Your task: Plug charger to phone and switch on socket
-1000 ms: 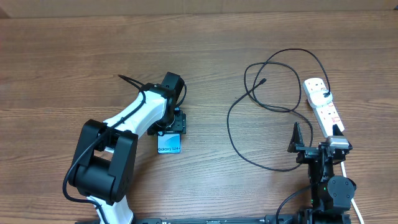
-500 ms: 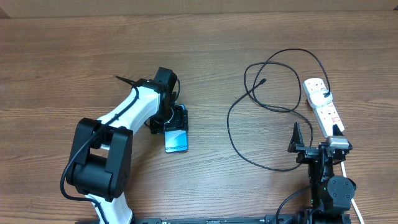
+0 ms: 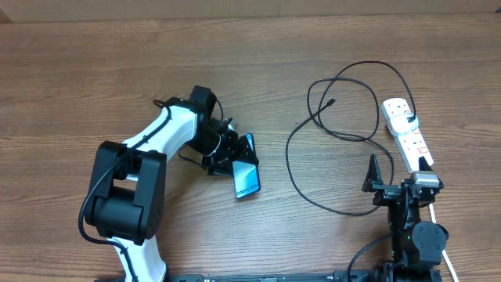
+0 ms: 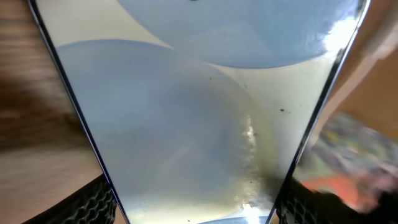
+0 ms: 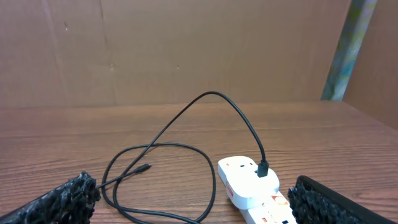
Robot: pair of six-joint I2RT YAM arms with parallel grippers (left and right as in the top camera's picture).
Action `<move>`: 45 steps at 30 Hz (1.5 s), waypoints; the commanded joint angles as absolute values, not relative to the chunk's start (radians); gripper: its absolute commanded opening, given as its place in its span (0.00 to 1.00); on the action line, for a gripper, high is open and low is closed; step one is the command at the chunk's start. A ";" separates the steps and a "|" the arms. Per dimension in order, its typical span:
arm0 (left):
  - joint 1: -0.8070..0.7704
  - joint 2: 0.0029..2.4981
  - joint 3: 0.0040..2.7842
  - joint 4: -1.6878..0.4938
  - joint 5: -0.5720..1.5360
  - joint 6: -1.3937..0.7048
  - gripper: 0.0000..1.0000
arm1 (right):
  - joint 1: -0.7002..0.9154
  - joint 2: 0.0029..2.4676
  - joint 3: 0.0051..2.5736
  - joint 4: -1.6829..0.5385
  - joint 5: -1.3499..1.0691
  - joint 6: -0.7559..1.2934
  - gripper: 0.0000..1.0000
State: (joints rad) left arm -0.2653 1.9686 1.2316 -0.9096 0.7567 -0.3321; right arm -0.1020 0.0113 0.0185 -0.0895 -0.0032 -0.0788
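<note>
On table, left half: one phone (image 3: 246,178), the only one in view. It is pinched across its width by the left gripper (image 3: 236,150). In the left wrist view the screen (image 4: 199,124) fills the frame, with the two finger pads (image 4: 93,200) against its long edges. From overhead the phone slants, its light blue end pointing toward the near edge of the table (image 3: 78,63). Whether that end rests on the wood cannot be told.

Right half: one socket (image 3: 407,131), a white strip lying flat and running slantwise. Red marks show along its top (image 5: 273,210); their number cannot be read. One white adapter (image 5: 244,174) sits on the strip's far end.

One charger (image 3: 291,168), a thin black cable, leaves the adapter, arcs up and over, and lies in loose loops on the wood between the two arms. Its one free plug tip (image 3: 333,102) lies on the table inside the loops, touching neither phone nor gripper. Phone and tip are well apart.

Two arms counted. The right gripper (image 3: 397,174) sits at the near edge just beside the socket's near end, fingers spread wide, nothing between them. In its own wrist view both fingertips (image 5: 62,198) frame the socket and cable loops ahead.
</note>
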 commanded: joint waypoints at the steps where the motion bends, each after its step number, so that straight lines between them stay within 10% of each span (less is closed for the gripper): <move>1: -0.235 1.975 1.254 -0.912 1.045 -0.306 0.54 | -0.095 0.006 0.008 -0.084 -0.009 -0.083 1.00; 19: -0.195 1.975 1.254 -0.903 1.463 -0.307 0.46 | -0.095 0.006 0.008 -0.084 -0.009 -0.083 1.00; 45: -0.195 1.975 1.254 -0.900 1.494 -0.391 0.43 | -0.095 0.006 0.008 -0.084 -0.009 -0.083 1.00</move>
State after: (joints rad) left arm -0.2008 1.9686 1.2316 -0.9012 1.4296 -0.3584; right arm -0.1020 0.0113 0.0185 -0.0895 -0.0032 -0.0792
